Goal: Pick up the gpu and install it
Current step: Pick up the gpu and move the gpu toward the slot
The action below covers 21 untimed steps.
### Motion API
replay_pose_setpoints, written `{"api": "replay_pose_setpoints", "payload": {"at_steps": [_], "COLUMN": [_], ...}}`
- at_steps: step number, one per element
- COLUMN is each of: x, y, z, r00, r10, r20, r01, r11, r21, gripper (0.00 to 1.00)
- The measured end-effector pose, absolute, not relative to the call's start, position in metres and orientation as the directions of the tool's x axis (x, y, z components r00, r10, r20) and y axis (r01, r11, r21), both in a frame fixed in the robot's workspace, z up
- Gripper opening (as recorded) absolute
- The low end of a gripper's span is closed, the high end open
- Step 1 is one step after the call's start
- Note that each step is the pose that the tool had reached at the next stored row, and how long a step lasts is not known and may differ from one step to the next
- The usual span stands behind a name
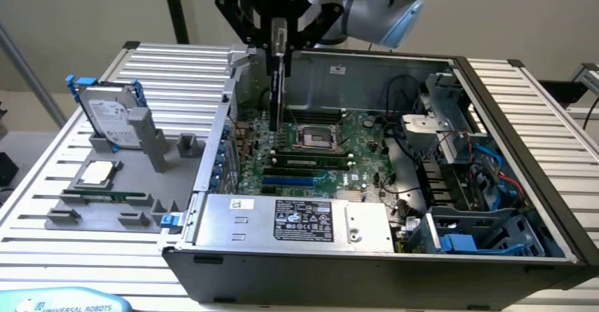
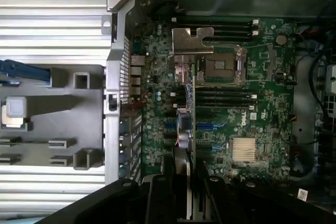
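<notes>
Gripper (image 2: 188,178) points straight down, clamped on the gpu (image 1: 278,87), holding it edge-on above the motherboard (image 2: 262,116) inside the open case (image 1: 374,270).

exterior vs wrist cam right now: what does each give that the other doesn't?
Exterior view: labelled silver power supply box, dark drive cage with blue tabs, the arm's silver and blue joint. Wrist view: thin dark green-black gpu card seen edge-on from above, white Dell marking on the board. Both: black hand shut on that card above the green motherboard, square CPU socket.
</notes>
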State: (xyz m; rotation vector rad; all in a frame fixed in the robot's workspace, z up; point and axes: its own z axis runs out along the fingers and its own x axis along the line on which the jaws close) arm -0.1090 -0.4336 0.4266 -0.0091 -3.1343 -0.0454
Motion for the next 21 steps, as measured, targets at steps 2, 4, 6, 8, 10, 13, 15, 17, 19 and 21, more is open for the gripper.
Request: {"api": "replay_pose_setpoints", "payload": {"at_steps": [2, 4, 6, 8, 10, 13, 15, 17, 19, 21], "x": [-0.1, -0.091, -0.082, -0.073, -0.064, -0.054, -0.049, -0.045, -0.043, -0.041], "y": [-0.431, -0.428, -0.425, -0.423, -0.422, -0.422, -0.422, -0.422, -0.422, -0.422], "z": [0.423, 0.419, 0.416, 0.412, 0.408, 0.403, 0.399, 0.396, 0.392, 0.388], "r00": [-1.0, -1.0, -1.0, -1.0, -1.0, -1.0, -1.0, -1.0, -1.0, -1.0], "r10": [0.006, 0.006, 0.006, 0.006, 0.006, 0.006, 0.006, 0.006, 0.006, 0.007], "r20": [0.007, 0.007, 0.007, 0.007, 0.007, 0.007, 0.007, 0.007, 0.007, 0.007], "r01": [0.006, 0.006, 0.006, 0.006, 0.006, 0.006, 0.006, 0.006, 0.006, 0.007], "r11": [1.0, 1.0, 1.0, 1.0, 1.0, 1.0, 1.0, 1.0, 1.0, 1.0], "r21": [0.029, 0.028, 0.028, 0.028, 0.028, 0.029, 0.028, 0.028, 0.028, 0.028], "gripper": [0.27, 0.27, 0.27, 0.27, 0.27, 0.27, 0.27, 0.27, 0.27, 0.27]}}
